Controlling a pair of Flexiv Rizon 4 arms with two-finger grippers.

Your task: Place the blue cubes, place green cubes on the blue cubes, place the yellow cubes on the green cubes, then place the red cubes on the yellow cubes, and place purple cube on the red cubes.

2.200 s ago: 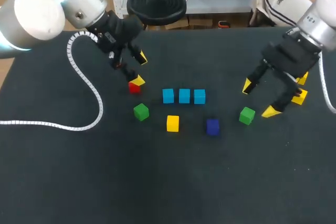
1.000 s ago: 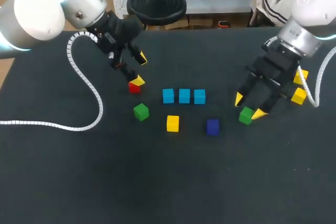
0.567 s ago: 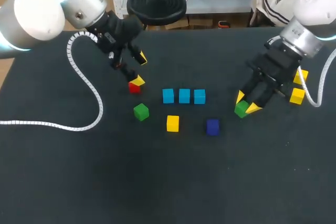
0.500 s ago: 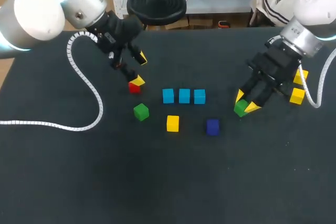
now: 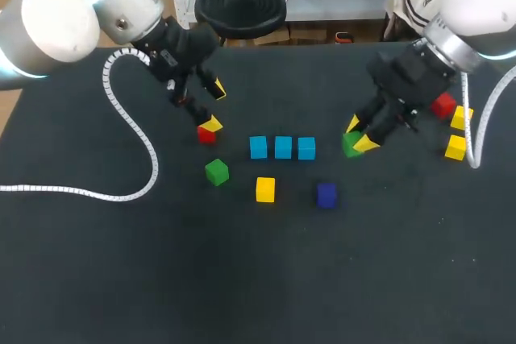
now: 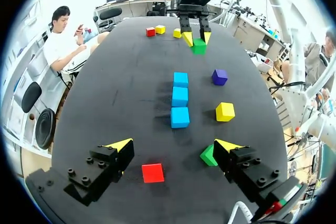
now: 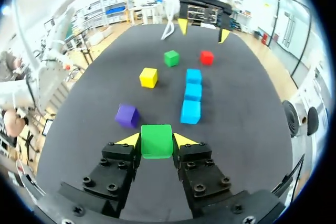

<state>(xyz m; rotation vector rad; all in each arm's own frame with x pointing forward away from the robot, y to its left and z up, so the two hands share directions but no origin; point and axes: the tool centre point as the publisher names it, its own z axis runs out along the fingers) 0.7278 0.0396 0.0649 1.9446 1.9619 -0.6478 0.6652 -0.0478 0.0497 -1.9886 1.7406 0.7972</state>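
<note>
nearest us on the worktop [image 5: 242,279], the purple cube [image 5: 326,194], a yellow cube [image 5: 265,189] and the loose green cube [image 5: 216,172] lie where they were two seconds ago, well apart from one another. just past them the three blue cubes [image 5: 282,147] still sit in their row, nothing on top yet. the change is at the row's right end: our right gripper [image 5: 355,136], which had hung spread over the other green cube, dropped onto it, pinched it and has carried it inward. the held green cube [image 7: 156,140] now sits between both fingers, just beside the rightmost blue cube. we judge the green layer is about to start there. our left gripper [image 5: 214,107] has not moved; it hangs spread over the red cube [image 5: 206,135]. farthest right, the far red cube [image 5: 442,105] and two yellow cubes [image 5: 462,117] wait near the edge.
</note>
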